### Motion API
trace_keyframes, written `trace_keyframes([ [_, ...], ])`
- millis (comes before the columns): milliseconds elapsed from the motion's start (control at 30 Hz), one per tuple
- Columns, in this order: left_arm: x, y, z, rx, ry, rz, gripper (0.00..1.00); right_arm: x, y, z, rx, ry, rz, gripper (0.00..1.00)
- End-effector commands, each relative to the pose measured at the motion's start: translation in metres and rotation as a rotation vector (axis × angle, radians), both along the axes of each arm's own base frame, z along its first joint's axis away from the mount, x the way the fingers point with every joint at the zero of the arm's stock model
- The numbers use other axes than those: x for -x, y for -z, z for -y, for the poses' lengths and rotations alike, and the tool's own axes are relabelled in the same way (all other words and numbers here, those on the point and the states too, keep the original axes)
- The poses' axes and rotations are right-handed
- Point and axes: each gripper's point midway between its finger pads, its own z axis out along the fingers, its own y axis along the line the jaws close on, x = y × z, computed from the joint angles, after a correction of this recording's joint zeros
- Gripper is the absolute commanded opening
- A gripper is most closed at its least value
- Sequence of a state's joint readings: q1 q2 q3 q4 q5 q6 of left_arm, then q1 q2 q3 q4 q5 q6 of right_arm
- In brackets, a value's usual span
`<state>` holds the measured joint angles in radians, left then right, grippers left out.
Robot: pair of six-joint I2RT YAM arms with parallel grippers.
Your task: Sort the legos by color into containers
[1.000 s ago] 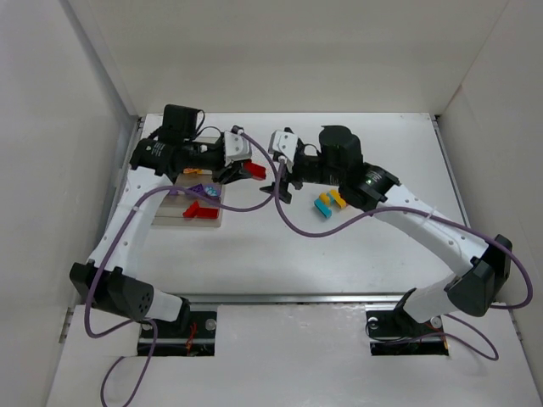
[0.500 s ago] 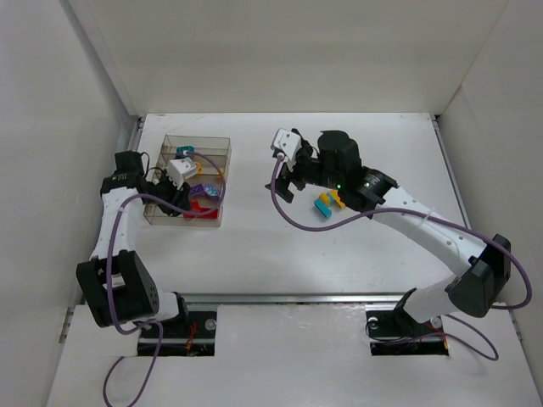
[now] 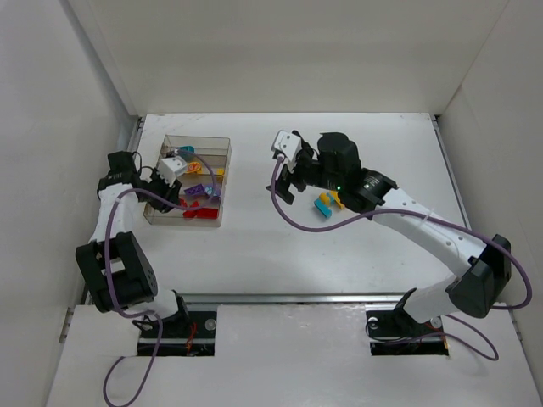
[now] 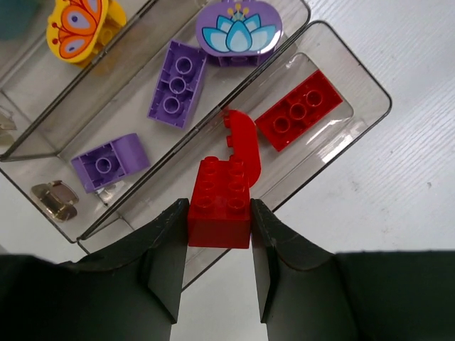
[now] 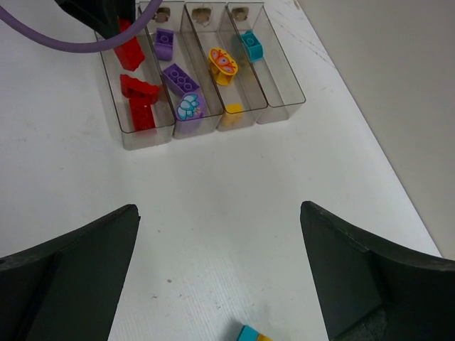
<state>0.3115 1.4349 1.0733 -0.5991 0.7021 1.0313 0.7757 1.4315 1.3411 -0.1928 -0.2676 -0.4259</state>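
1. A teal-and-yellow cluster (image 3: 327, 203) lies on the matte white table (image 3: 339, 254), near the right gripper (image 5: 220, 249), whose jaws are spread wide and empty.
2. The left gripper (image 4: 217, 217) is clenched on a glossy, studded red brick (image 4: 219, 192) above the nearest compartment of the clear smoky organizer (image 4: 340, 131), which holds other red pieces.
3. The compartments beyond hold purple bricks (image 4: 178, 89), a yellow butterfly piece (image 4: 77, 28) and a teal brick (image 5: 252, 45).

The right gripper (image 5: 219, 213) gapes wide over bare worktop, with a teal-yellow cluster (image 5: 250, 334) near it. Beyond, the box (image 5: 279, 92) lies by the worktop's edge, holding red bricks (image 5: 138, 96), purple bricks (image 5: 181, 78), yellow pieces (image 5: 222, 62) and a teal brick (image 5: 251, 45), one colour per compartment. The left gripper (image 5: 114, 25) meets a red brick (image 5: 128, 50) over the red compartment.
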Motion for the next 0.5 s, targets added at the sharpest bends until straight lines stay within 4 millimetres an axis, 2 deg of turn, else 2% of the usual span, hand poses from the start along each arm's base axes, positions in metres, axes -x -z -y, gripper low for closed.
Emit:
trace_keyframes([
  [0, -0.007, 0.001, -0.009, -0.034, 0.01, 0.018, 0.14, 0.004, -0.027, 0.002, -0.063, 0.009, 0.057, 1.0],
  [33, -0.005, 0.006, -0.008, -0.026, 0.01, -0.004, 0.26, 0.002, -0.027, 0.003, -0.061, 0.021, 0.059, 1.0],
  [200, -0.007, 0.004, -0.012, -0.051, 0.017, -0.006, 0.47, -0.016, -0.037, 0.015, -0.107, 0.181, 0.022, 1.0],
  [267, -0.007, 0.0, -0.012, -0.055, 0.017, 0.006, 0.54, -0.022, -0.037, 0.021, -0.112, 0.238, 0.016, 1.0],
  [367, -0.007, -0.004, -0.008, -0.04, 0.026, 0.021, 0.68, -0.027, -0.037, 0.027, -0.127, 0.297, -0.001, 1.0],
  [400, -0.009, -0.01, -0.009, -0.046, 0.026, 0.038, 0.69, -0.037, -0.037, 0.038, -0.132, 0.347, -0.004, 1.0],
  [467, -0.01, -0.018, -0.004, -0.013, 0.023, 0.053, 0.7, -0.042, -0.029, 0.046, -0.145, 0.392, -0.05, 1.0],
])
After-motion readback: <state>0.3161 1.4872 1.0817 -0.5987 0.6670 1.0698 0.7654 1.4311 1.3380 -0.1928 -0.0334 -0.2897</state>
